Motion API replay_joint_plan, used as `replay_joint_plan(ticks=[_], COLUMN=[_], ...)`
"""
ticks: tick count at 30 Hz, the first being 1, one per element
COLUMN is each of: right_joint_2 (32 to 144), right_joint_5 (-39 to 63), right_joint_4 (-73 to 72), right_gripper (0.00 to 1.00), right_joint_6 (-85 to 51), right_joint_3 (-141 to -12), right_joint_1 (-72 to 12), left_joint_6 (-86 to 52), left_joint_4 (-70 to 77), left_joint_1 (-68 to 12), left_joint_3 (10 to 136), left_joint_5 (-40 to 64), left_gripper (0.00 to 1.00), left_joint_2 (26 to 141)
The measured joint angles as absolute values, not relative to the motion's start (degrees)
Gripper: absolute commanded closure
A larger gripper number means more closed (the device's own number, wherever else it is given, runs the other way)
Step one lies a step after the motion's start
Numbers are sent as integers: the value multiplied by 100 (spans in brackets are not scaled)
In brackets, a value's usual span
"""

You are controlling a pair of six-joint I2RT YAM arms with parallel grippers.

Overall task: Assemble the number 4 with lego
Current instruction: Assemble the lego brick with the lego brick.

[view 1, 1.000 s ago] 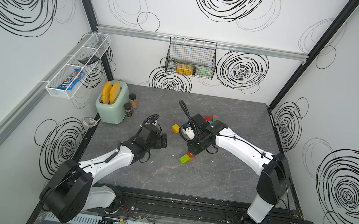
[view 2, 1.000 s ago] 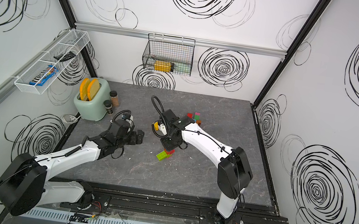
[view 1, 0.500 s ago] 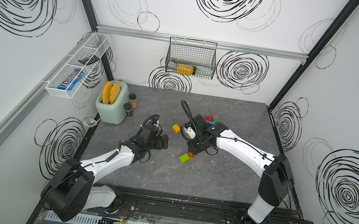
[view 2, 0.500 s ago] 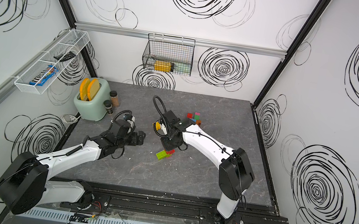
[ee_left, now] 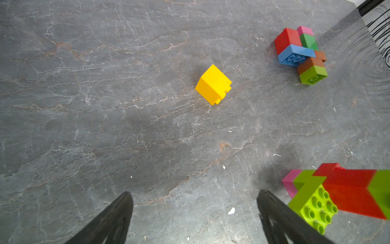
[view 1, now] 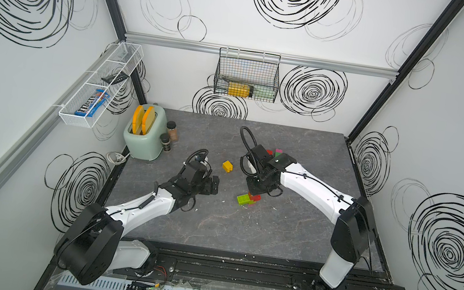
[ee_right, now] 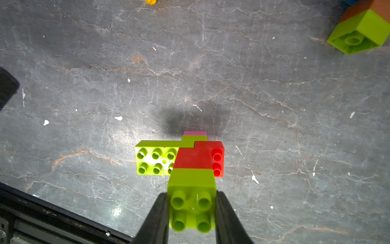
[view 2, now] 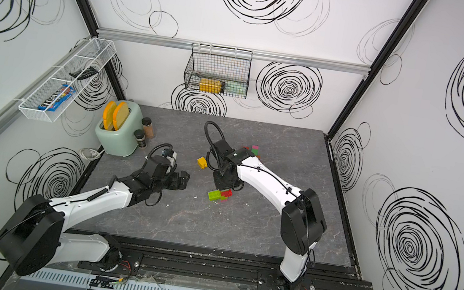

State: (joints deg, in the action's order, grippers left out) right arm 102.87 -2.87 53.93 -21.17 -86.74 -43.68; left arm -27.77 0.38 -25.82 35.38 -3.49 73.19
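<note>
Pinches, with the right gripper (ee_right: 191,202), a lime square studded plastic brick (ee_right: 191,181), jaws part-closed and pressed against 2 opposite sides. Caps with it a short joined column: next a red studded brick (ee_right: 198,157), then a lime oblong studded brick (ee_right: 155,160) jutting out to 1 side, then more lime. Ends in a pink brick (ee_right: 194,133) close to the dark grey stone-look tabletop (ee_right: 274,105); cannot tell whether touching it or just clear of it.

Looks like an early-to-middle stage: a stem and 1 side arm joined, no readable 4 yet, several pieces left to add.

Leaves a loose yellow square brick (ee_left: 213,84) tipped on its side, well apart from the held column. Leaves also a mixed clump of red, blue, green, pink, brown and lime bricks (ee_left: 299,52) farther off, partly hidden behind the right arm in both top views.

Holds the left gripper (ee_left: 193,192) low near the column, spread wide, with nothing in it.
</note>
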Motion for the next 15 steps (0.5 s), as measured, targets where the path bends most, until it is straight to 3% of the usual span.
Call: replay_joint_plan(ticks=[9,11,13,15], right_joint_2=[10300,10261,10125,9856], right_joint_5=[-462,-510,-554,-607], right_joint_4=[5500,5478,5413,5214], right_gripper=[38,24,1,3], right_joint_6=[-2088,-2071,-2043,-2014], right_joint_3=[-8783,-8799,-8788,-8676], right_joint_1=[-4340,-4324,-4320,-4316], left_joint_6=[-2550,-2368,-2196,-2045], left_joint_4=[-40,-123,-311,-482], left_joint_1=[-2676,-2714,-2733,-2735], left_joint_3=[4134,4469,4958,5529], left_joint_5=[-340,-346,-338,-255], left_gripper=[4,4,4,4], left_joint_2=[7856,8114,8488,8936])
